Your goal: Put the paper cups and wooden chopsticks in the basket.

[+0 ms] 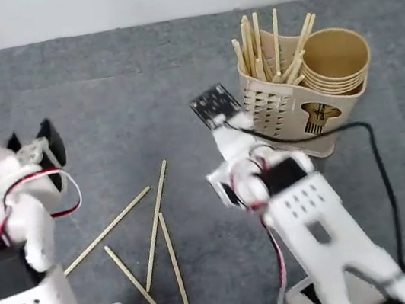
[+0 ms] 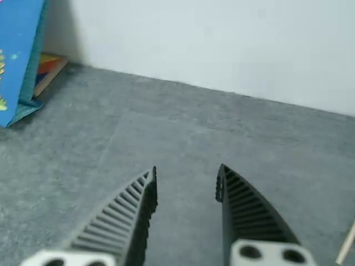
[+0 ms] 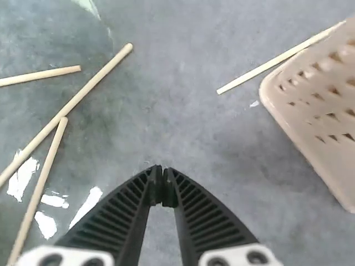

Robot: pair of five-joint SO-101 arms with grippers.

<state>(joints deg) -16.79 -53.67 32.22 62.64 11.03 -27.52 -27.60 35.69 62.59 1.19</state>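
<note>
- Far left, the left gripper [image 2: 186, 177] hovers over the grey table [image 1: 117, 96], jaws parted and empty, seemingly readied for a pick.
- Several loose chopsticks [image 1: 155, 225] lie scattered mid-table, not yet collected.
- Right gripper [image 3: 161, 185] is clenched on nothing, beside the basket [image 1: 290, 119].
- That basket holds stacked paper cups [image 1: 338, 61] and upright chopsticks [image 1: 256, 43].

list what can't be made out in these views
High view: how many tan paper cups are stacked in the beige perforated plastic basket; nesting hides their walls.
High view: two loose wooden chopsticks run off the bottom edge, ends unseen.
Left wrist view: a pale stick, mostly cut off by the edge.
</note>
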